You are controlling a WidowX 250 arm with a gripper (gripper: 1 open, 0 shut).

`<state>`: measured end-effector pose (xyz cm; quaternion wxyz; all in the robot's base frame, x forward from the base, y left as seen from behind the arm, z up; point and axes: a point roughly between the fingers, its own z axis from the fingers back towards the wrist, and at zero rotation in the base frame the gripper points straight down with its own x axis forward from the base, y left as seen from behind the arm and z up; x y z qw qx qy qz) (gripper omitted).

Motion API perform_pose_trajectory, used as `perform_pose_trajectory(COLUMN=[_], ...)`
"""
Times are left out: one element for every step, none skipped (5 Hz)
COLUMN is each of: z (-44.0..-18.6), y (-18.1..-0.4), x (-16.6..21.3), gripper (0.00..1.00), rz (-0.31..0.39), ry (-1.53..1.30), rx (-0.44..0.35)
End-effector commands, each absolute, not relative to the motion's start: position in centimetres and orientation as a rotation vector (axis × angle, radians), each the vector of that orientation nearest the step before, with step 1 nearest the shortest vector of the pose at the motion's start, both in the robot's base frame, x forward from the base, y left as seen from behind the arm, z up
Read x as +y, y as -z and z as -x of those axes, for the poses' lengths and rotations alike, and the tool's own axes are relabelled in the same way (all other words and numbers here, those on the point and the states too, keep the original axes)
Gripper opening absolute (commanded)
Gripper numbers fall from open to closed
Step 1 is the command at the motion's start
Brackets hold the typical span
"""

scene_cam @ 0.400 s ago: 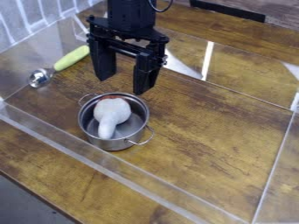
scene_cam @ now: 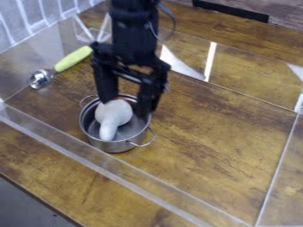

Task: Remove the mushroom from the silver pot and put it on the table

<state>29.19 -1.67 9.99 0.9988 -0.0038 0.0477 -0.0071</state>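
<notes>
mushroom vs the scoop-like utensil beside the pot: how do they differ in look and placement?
- Placement: the mushroom lies inside the silver pot; the utensil lies outside it, on the table.
- Color: the mushroom shows a pale stem; the utensil has a yellow-green handle and a shiny metal end.
- Shape: the mushroom is stubby and thick; the utensil is longer and slimmer.
Shared: neither is in the gripper.

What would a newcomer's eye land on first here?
Most likely the big black gripper, blurred at the top centre, its fingers pointing down over the pot. Next, the shiny steel pot just below, with the pale mushroom lying inside, its stem toward the near side. After those, the yellow-green handle of the metal utensil stands out against the brown wood at the upper left.
</notes>
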Motion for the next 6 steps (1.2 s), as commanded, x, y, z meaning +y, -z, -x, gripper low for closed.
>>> perform_pose_trajectory(z=[-30.7,-31.1,-31.4,-31.8,-32.2,-33.2], y=[-9.8,-9.2,-9.3,-10.6,-12.1,-12.5], x=[-3.0,-4.0,-5.0,-4.5,-3.9,-4.0], gripper=[1.0,0.0,0.0,0.0,0.0,0.0], rz=[0.013,0.018,0.019,0.013,0.01,0.008], ry=[-0.01,0.01,0.034,0.005,-0.024,-0.027], rx=[0.052,0.048,0.044,0.044,0.044,0.043])
